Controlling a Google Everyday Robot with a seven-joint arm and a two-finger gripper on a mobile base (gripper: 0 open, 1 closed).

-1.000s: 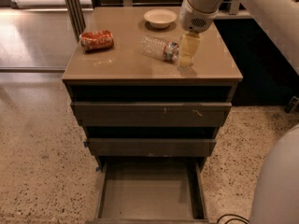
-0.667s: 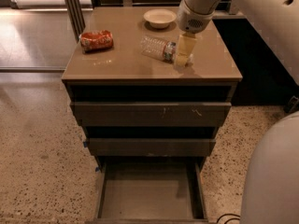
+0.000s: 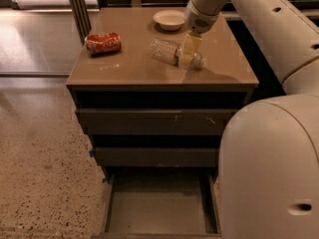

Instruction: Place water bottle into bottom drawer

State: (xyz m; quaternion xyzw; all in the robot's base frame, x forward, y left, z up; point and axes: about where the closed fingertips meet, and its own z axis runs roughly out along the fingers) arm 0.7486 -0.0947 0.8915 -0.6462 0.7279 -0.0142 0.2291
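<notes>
**Robot Gripper at Water Bottle Atop Cabinet, Bottom Drawer Open**

The robot's gripper is over the brown top of a three-drawer cabinet, its pale yellow tip at the water bottle. The clear, crinkled bottle lies on its side toward the right of the cabinet top, with its cap end pointing right and its label band partly hidden behind the gripper. From this spot in the room, whether the gripper has closed on the bottle or merely rests against it cannot be told.

The cream-coloured arm reaches in from the upper right, and the robot's rounded body fills the lower right of the view, covering the cabinet's right edge.

A crushed red-orange can lies on its side near the left rear of the top, well apart from the bottle. A small white bowl sits at the back, just behind the gripper.

Below, the top drawer and middle drawer are shut. The bottom drawer is pulled out over the speckled floor, showing a plain grey inside.
</notes>
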